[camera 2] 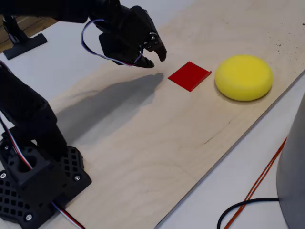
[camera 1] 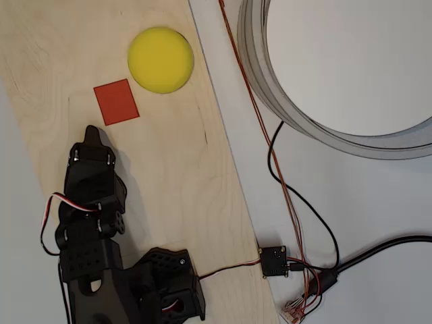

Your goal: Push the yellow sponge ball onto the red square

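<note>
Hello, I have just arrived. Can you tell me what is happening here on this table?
A black robot arm holds its pincer above a pale wooden board, touching nothing. A flat orange-red square patch lies just ahead of it. A round, bright yellow foam ball rests on the board just past the patch, close beside it and not on it. The pushing has not yet begun.

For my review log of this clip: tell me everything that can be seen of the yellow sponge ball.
The yellow sponge ball is bright yellow, matte and foam-like. It looks round from overhead and rather flattened, like a thick puck, in the fixed view. It rests on the pale wooden board near the board's edge, close beside the red square but apart from it. The gripper hangs on the square's side away from the ball, not touching the ball.
</note>
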